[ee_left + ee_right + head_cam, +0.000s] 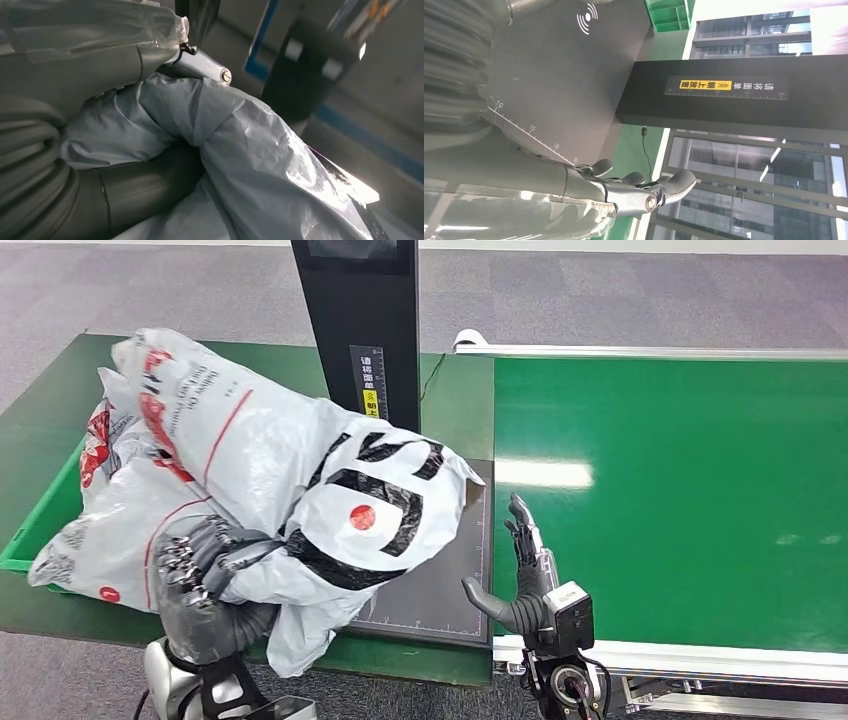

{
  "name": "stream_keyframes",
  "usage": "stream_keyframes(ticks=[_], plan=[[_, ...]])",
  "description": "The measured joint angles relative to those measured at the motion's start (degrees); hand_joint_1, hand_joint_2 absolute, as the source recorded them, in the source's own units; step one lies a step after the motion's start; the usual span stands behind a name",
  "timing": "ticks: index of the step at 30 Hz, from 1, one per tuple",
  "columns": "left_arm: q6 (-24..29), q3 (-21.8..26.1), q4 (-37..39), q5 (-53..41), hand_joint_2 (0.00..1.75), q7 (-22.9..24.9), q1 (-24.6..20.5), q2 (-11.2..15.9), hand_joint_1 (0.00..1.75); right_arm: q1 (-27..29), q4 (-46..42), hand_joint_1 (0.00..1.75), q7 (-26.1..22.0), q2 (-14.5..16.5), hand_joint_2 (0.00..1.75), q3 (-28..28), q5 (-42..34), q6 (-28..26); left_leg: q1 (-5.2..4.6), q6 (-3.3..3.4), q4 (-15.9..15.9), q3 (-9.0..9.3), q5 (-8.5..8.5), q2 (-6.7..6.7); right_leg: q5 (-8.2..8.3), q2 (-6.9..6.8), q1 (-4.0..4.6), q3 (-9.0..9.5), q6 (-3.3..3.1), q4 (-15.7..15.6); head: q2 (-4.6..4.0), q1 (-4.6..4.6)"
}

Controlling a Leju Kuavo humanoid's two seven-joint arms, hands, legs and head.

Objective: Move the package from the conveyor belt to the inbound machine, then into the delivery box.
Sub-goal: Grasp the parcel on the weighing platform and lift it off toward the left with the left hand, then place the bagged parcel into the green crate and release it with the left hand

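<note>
Left hand (195,565): nearest the robot, low on its left; dark fingers (180,558) curled into the white plastic of the package (330,500), gripping it from the underside. The left wrist view confirms grey film (240,145) bunched tight against the hand.
Right hand (520,575): holds nothing; fingers straight and apart, thumb out to the side, standing just beside the edge of the scale plate.
Package: large white poly mailer with black lettering and a red dot, held in the air above the inbound machine's dark plate (440,590), its far end hanging over the bin.
Delivery box (40,515): green bin on the robot's left, on the green tabletop (455,405); largely hidden from above by the held package.
Conveyor belt (680,490): green, to the right, carrying no parcel in the stretch visible.
Machine column (360,320): black upright with yellow label, directly behind the package.
Stage, as judged: the package is at the machine; transfer to the box remains.
Risk one: grip is on loose film, not on the contents; the plastic may slip or stretch during the lift.
Risk two: the bin is largely hidden by the package; the bag may slide off onto the tabletop or floor.
Risk three: a swing leftward could snag the column.
</note>
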Motion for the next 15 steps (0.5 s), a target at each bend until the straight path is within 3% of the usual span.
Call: stream_keyframes(ticks=[6, 11, 15], plan=[[-0.01, 7.45, -3.16, -4.75, 1.75, -0.1, -2.05, -3.3, 1.75, 0.36, 0.49, 0.0, -0.42, 0.37, 1.75, -0.1, 0.26, -0.56, 0.0, 0.0, 0.0, 0.02, 0.02, -0.03, 0.01, -0.01, 0.0, 0.01, 0.0, 0.0, 0.0, -0.01], [-0.03, 21.21, 1.74, -12.37, 1.75, 3.88, -14.02, -5.61, 1.75, 0.32, 1.1, 0.0, -0.58, 0.87, 1.75, 0.12, 0.23, -0.73, 0.02, -0.08, 0.0, 0.04, 0.16, -0.04, 0.09, -0.02, 0.02, 0.02, -0.1, 0.03, 0.0, -0.01], [-0.06, 29.06, 10.1, -11.62, 1.75, 12.24, -23.05, -3.95, 1.75, 0.18, 1.53, 0.0, -0.34, 0.87, 1.75, 0.17, -0.13, -0.58, 0.06, -0.12, 0.0, 0.07, 0.21, -0.01, 0.12, -0.01, 0.08, 0.01, -0.14, 0.08, 0.0, -0.01]])
